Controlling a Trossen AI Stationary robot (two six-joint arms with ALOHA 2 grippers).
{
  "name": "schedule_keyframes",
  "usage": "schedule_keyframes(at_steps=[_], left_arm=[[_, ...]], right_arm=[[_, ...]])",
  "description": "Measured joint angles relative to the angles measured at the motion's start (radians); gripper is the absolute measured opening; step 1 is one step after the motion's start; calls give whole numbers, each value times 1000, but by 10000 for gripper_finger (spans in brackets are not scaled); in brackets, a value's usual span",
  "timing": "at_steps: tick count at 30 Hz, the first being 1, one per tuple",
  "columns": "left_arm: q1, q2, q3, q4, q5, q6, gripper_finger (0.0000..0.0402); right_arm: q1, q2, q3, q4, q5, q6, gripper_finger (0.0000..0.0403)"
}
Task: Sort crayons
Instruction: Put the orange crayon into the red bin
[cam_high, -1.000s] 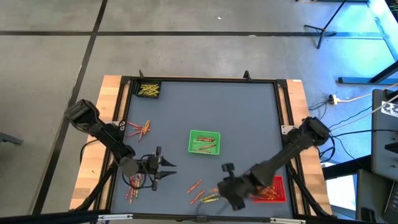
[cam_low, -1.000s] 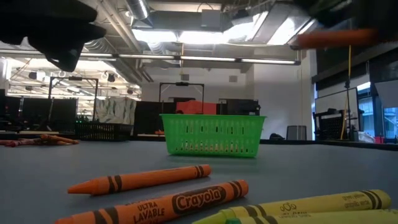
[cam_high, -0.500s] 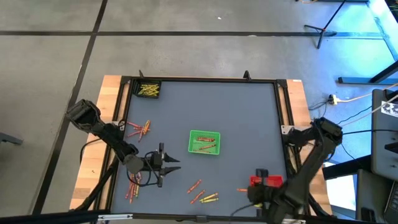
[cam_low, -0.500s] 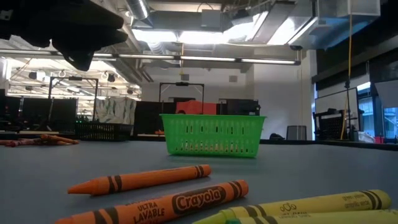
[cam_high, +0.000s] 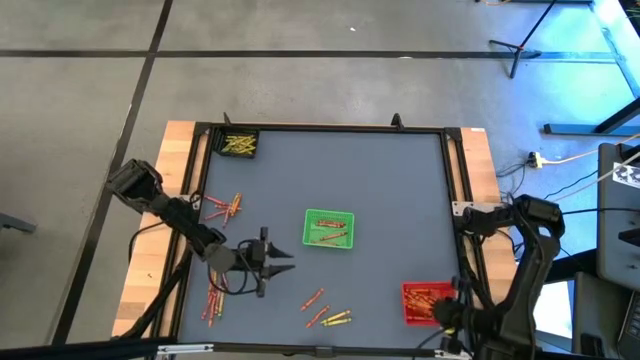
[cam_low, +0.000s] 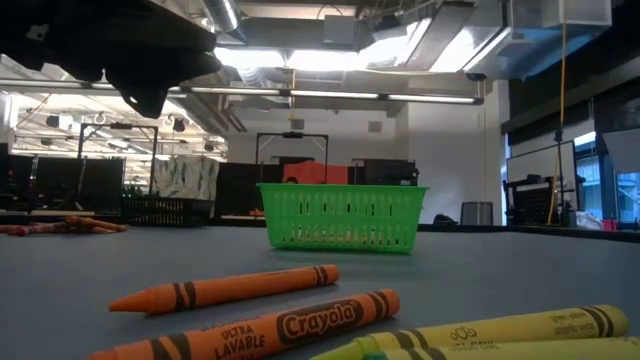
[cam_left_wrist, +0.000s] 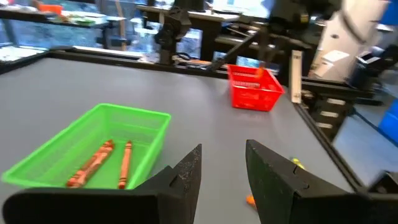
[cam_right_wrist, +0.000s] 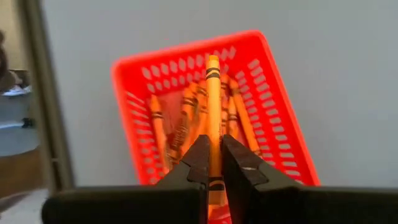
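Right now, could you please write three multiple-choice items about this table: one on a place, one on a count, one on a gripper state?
1. Where does the green tray stand?
A. near the table's middle
B. at a corner
C. off the table

2. How many crayons lie in the green tray?
A. none
B. three
C. six

3. What does the right gripper hold?
A. nothing
B. the red tray
C. an orange crayon

Answers:
1 A, the high view shows it central.
2 B, the left wrist view shows three.
3 C, its fingers pinch the crayon above the red tray.

Crayons (cam_left_wrist: 99, 163) in tray (cam_left_wrist: 59, 163)
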Motion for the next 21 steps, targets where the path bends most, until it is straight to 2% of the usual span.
schedule_keyframes(at_steps=[4,13,16,21], left_arm=[[11,0,0,0,48,-1,110],[12,0,0,0,50,-1,110],[12,0,0,0,49,-4,110],[12,0,0,5,47,-7,110]], right_arm=[[14,0,-56,5,-20,42,24],[-3,0,-119,68,-30,29,31],[-3,0,-119,86,-52,28,59],[-2,0,-111,98,-84,23,132]])
